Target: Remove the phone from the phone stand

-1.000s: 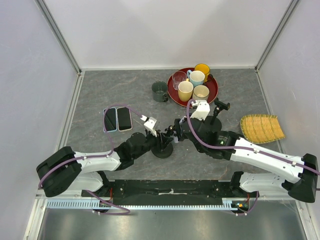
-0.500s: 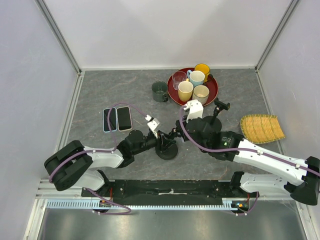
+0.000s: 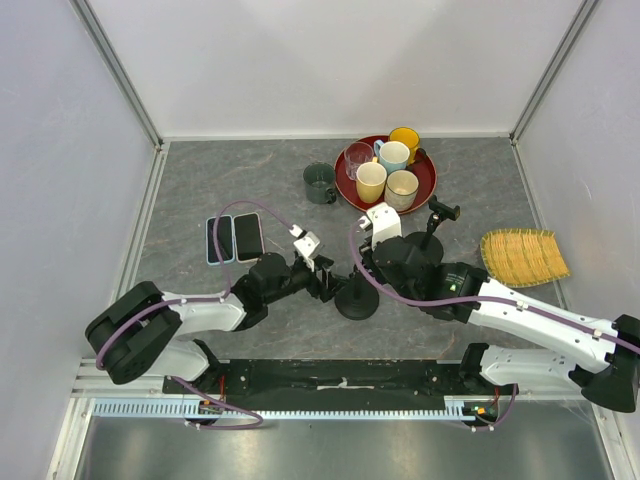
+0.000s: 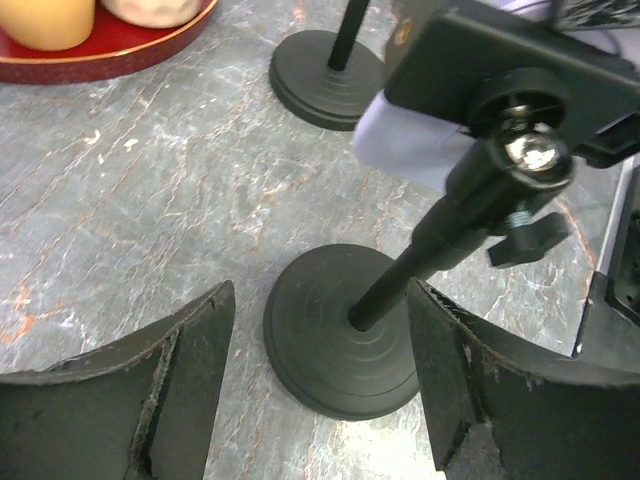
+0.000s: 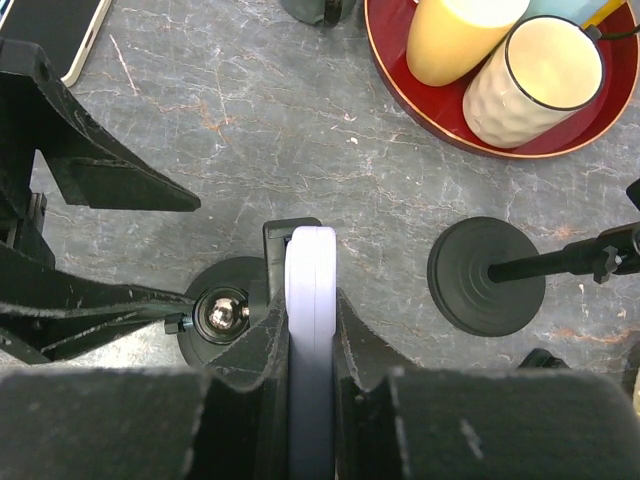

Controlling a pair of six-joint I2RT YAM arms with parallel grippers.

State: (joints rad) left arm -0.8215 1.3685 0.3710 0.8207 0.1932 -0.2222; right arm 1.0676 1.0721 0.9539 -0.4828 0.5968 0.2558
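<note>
One slim lavender phone (image 5: 310, 258), likely stiff and slick: your right pincer (image 5: 310, 322) is squeezing its faces; left pincer (image 4: 318, 322) is gaping.

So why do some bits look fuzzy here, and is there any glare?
Left wrist view: the phone stand's ball joint sits near the lens, soft, with a bright glint; its base is sharper. Right wrist view: the fingers gripping the phone are blurred, the cream mug crisp. Top external view: even light, faint shadows.
</note>
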